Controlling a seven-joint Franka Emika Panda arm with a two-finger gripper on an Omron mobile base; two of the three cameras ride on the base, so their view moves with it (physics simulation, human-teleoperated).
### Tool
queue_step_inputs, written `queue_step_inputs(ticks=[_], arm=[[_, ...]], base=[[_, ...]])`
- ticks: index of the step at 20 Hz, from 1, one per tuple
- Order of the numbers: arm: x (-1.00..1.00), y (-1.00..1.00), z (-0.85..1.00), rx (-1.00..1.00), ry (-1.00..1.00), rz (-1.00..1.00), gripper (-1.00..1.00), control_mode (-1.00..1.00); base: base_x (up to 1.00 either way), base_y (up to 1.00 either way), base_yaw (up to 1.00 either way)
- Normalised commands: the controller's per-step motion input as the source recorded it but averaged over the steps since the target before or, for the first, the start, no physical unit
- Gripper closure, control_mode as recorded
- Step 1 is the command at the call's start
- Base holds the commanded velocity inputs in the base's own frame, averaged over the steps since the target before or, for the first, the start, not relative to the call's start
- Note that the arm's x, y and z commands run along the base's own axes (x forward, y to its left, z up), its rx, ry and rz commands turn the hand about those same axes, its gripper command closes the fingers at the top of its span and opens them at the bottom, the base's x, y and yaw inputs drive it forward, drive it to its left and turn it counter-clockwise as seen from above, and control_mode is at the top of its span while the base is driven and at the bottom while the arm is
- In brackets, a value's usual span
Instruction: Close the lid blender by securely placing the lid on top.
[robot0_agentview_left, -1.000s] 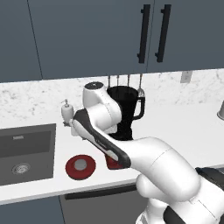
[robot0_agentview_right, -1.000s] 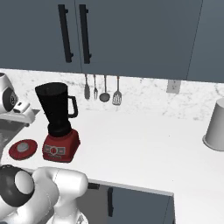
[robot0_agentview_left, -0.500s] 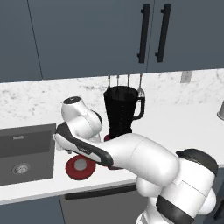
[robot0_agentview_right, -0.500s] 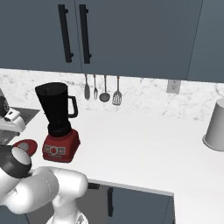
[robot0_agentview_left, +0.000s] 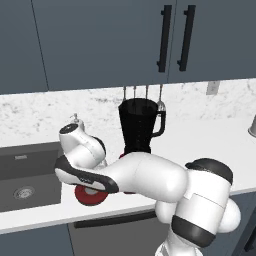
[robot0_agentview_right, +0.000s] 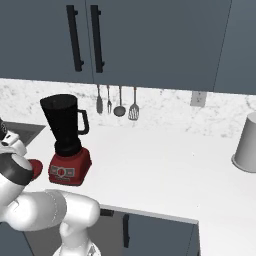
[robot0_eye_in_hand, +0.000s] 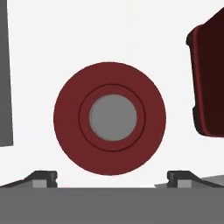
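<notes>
In the hand view the lid (robot0_eye_in_hand: 110, 118) lies flat on the counter (robot0_eye_in_hand: 109, 30) at frame centre, directly ahead of the gripper (robot0_eye_in_hand: 113, 178), whose 2 tips stand wide apart, holding nothing. The blender (robot0_eye_in_hand: 210, 83) sits at the right edge.

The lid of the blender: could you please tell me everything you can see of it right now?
The lid is a flat, round, dark red disc with a raised ring around a grey circular knob at its centre, smooth like plastic. It lies flat on the white counter, beside the blender's red base and near the sink, not on the jar. The open tool hangs straight above it, a fingertip to either side, and nothing grips it. In the left base view the arm hides part of it.
</notes>
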Motion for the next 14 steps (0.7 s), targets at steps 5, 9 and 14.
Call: queue_step_inputs(ticks=[5, 9, 14], arm=[[0.15, 0.01, -0.19, -0.09, 0.0, -0.07, -1.0, -1.0], [0.16, 0.0, -0.26, -0.06, 0.0, -0.1, -1.0, -1.0], [0.1, 0.0, -0.24, -0.05, 0.0, -0.11, -1.0, -1.0]], base=[[0.0, 0.0, 0.0], [0.0, 0.0, 0.0], [0.0, 0.0, 0.0]])
